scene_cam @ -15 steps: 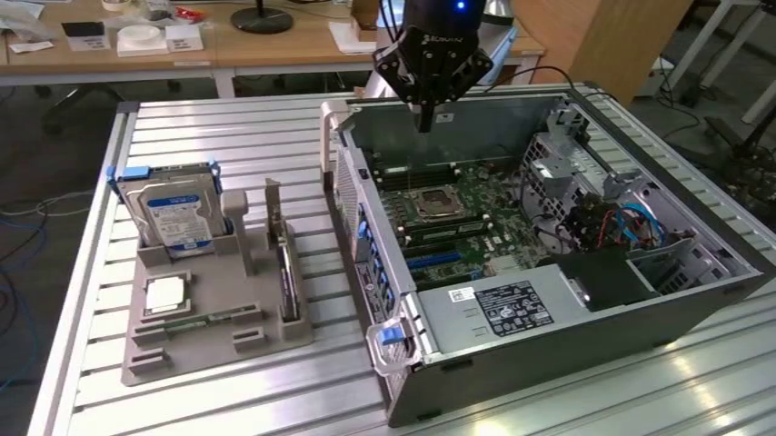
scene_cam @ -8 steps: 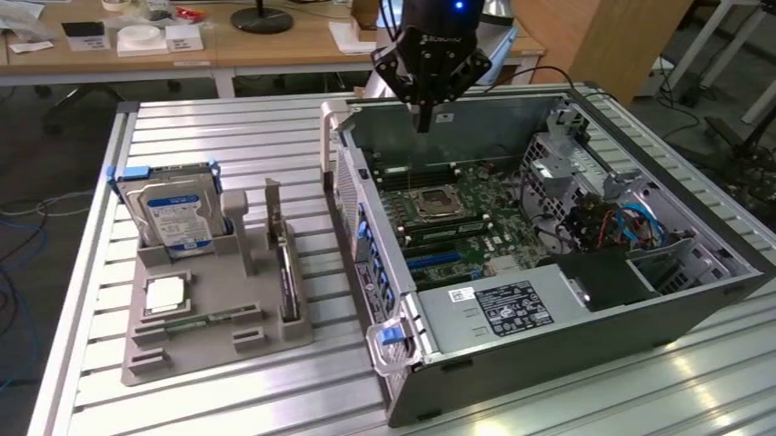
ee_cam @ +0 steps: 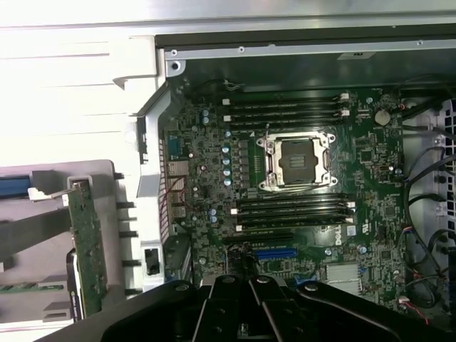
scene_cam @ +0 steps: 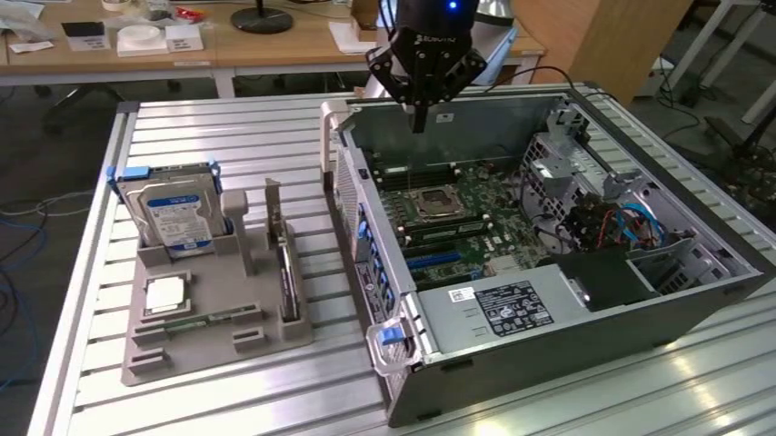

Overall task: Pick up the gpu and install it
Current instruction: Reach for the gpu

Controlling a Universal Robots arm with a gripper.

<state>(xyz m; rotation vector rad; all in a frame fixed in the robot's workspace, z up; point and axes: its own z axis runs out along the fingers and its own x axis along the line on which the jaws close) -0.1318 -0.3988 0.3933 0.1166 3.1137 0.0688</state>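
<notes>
End effector [scene_cam: 420, 120] pressed together, empty, upper centre over case [scene_cam: 606, 338]; gpu [scene_cam: 287, 277] stands edge-up in rack [scene_cam: 209, 283], lower left, likely for top grasp.

Table: the slatted aluminium worktable [scene_cam: 218, 127] carried everything.
Holder: the grey moulded plastic parts holder [scene_cam: 206, 359] lay on the table at the exterior view's left.
Case: the open dark metal tower computer case [scene_cam: 546, 372] lay on its side at the exterior view's right, just beside the holder.
Hard drive: the silver hard drive with a blue-white label [scene_cam: 174, 213] stood upright in the holder's far slot.
Gpu: the gpu, a thin green circuit card with a silver end bracket [scene_cam: 286, 272], stood on edge along the holder's side nearest the case.
Memory stick: the narrow green memory stick [scene_cam: 200, 320] lay flat in front of the hard drive.
Motherboard: the green motherboard [scene_cam: 479, 222] lay in the case, with the square metal processor socket [scene_cam: 434, 204] near its middle.
Power supply: the boxy grey power supply [scene_cam: 503, 304] sat in front of the motherboard.
Gripper: the black gripper [scene_cam: 420, 118] hung above the case's far edge, well apart from the gpu.
</notes>
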